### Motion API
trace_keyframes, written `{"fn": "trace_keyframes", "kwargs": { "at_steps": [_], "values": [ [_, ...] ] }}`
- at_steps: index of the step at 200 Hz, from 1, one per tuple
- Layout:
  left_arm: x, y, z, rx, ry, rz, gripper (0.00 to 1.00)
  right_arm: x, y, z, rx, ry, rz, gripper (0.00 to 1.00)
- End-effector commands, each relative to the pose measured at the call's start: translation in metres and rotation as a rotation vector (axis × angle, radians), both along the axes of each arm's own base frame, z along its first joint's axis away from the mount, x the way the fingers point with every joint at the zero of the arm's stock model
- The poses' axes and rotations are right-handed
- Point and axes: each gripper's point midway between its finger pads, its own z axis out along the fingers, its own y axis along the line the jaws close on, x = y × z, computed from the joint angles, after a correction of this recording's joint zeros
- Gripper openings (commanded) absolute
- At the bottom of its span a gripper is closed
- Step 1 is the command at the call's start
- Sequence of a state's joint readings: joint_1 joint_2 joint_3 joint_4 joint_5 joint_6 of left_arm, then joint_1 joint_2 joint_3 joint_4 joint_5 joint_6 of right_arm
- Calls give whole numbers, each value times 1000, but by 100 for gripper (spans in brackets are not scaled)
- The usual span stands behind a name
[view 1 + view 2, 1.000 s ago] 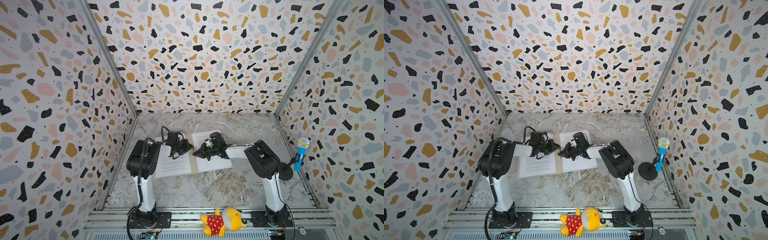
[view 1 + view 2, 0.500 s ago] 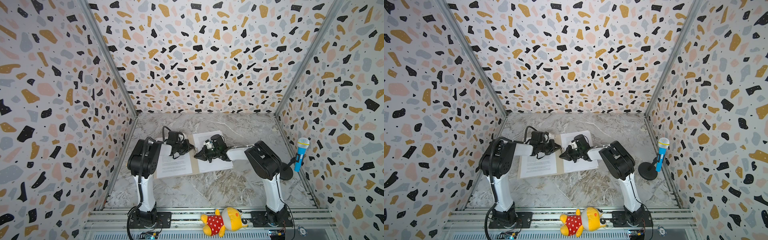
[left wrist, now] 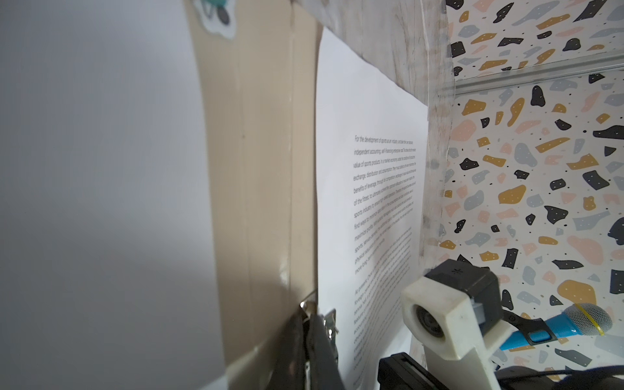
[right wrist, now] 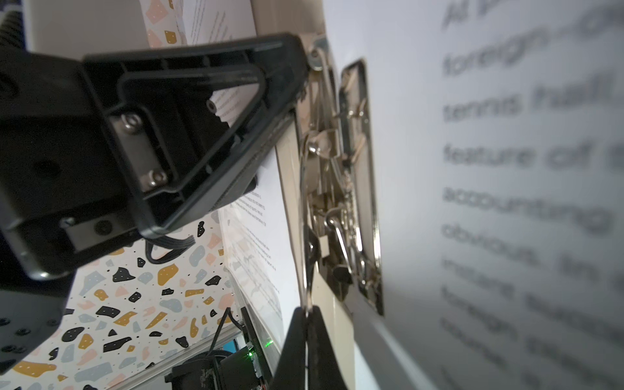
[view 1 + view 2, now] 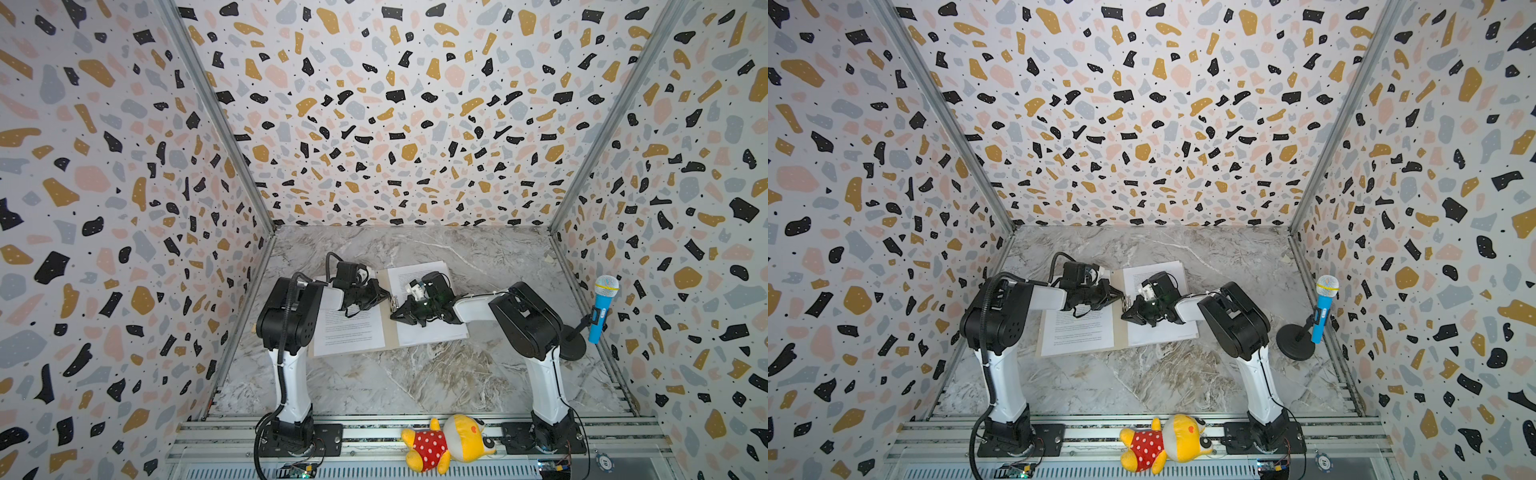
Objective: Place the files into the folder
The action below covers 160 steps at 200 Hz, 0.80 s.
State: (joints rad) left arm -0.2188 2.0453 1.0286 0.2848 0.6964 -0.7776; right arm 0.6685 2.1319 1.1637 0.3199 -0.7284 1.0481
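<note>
Folder (image 5: 390,332) on marble table (image 5: 415,382), between terrazzo walls (image 5: 374,104)

In the left wrist view we can read the opening lines on the printed sheet (image 3: 371,189): "For the development of sports", then "independent accounting", "value of sports products", "exchange, distribution and consumption" and "benefits of leverage". The lines further down are too small and slanted for us. In the right wrist view the near sheet (image 4: 506,175) carries large blurred print, where we make out "foreign", "tennis", "feature of", "accounting" and "obvious". In both top views the left sheet (image 5: 349,330) (image 5: 1084,328) shows lines of print that we cannot read.
</note>
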Motion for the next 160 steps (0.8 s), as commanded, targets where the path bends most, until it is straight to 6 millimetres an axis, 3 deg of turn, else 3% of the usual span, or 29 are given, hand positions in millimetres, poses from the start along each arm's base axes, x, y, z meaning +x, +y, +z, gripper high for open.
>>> {"fn": "trace_keyframes", "kwargs": {
  "at_steps": [1, 75, 160],
  "values": [
    [8, 13, -19, 65, 18, 43, 5, -56, -50, -90, -298, 242, 19, 0],
    [10, 12, -20, 49, 28, 50, 5, -69, -80, -125, -469, 298, 28, 0],
    [12, 11, -22, 46, 28, 45, 5, -73, -85, -124, -494, 312, 37, 0]
  ]
}}
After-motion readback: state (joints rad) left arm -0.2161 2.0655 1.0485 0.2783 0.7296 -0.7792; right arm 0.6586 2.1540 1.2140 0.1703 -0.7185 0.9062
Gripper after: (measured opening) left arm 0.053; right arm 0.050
